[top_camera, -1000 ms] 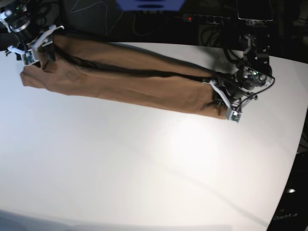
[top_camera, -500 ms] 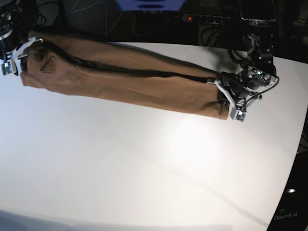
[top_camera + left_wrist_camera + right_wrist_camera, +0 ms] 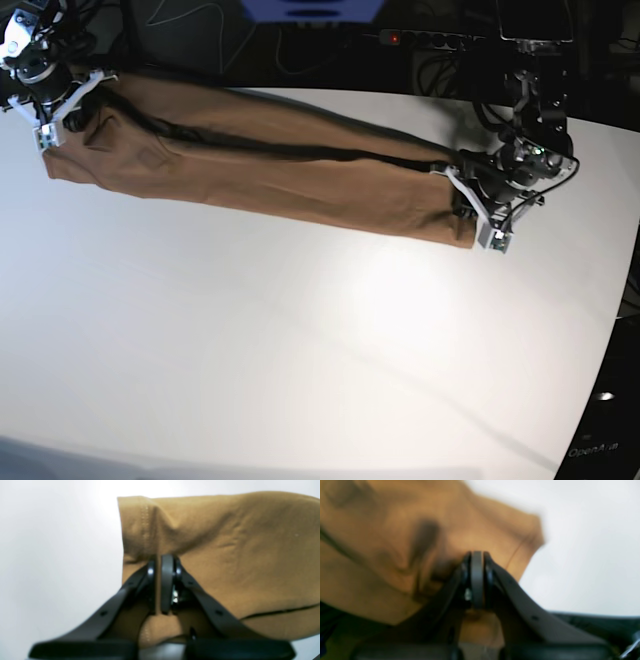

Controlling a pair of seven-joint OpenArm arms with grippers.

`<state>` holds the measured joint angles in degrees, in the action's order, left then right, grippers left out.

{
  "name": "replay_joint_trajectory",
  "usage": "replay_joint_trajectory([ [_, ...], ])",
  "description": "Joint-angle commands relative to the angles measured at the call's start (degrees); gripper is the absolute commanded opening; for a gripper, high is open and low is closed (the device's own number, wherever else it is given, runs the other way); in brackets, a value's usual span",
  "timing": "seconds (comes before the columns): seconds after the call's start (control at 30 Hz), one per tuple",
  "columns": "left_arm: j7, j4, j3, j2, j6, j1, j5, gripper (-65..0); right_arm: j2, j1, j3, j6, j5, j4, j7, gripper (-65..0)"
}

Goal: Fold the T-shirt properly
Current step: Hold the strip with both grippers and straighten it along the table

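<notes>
Tabletop (image 3: 300, 350), white and bare across its near part, carries the T-shirt (image 3: 270, 170) along its far side as one long tan band running left to right. At the band's right end the left gripper (image 3: 161, 585) is clamped on the hemmed edge of the cloth. At the far-left end the right gripper (image 3: 477, 580) has its jaws pressed together on a fold of the fabric.
</notes>
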<state>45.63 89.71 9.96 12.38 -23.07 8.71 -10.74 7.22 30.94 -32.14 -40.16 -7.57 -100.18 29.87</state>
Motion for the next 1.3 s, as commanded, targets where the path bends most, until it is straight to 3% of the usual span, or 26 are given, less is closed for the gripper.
replay_joint_trajectory([
  [0.0, -0.4, 1.0, 0.1, 0.5, 0.1, -0.5, -0.3, -62.3, 1.7, -0.5, 0.4, 0.2, -0.7, 0.2, -1.3, -64.7],
  [0.7, 0.0, 1.4, 0.2, 0.3, 0.3, 2.4, -0.6, -62.3, 11.5, -15.4, 8.9, 0.2, 1.3, 20.3, -1.1, -64.9],
  [1.03, 0.0, 2.8, 0.3, 0.2, 0.3, 3.4, -0.6, -62.3, 11.8, -20.3, 11.2, 0.2, 3.9, 23.0, -1.1, -64.9],
  [1.27, 0.0, 9.7, 3.2, -2.1, 0.2, 5.5, -0.7, -62.3, 11.6, -20.3, 11.2, 0.2, 3.9, 23.0, -1.1, -64.9],
])
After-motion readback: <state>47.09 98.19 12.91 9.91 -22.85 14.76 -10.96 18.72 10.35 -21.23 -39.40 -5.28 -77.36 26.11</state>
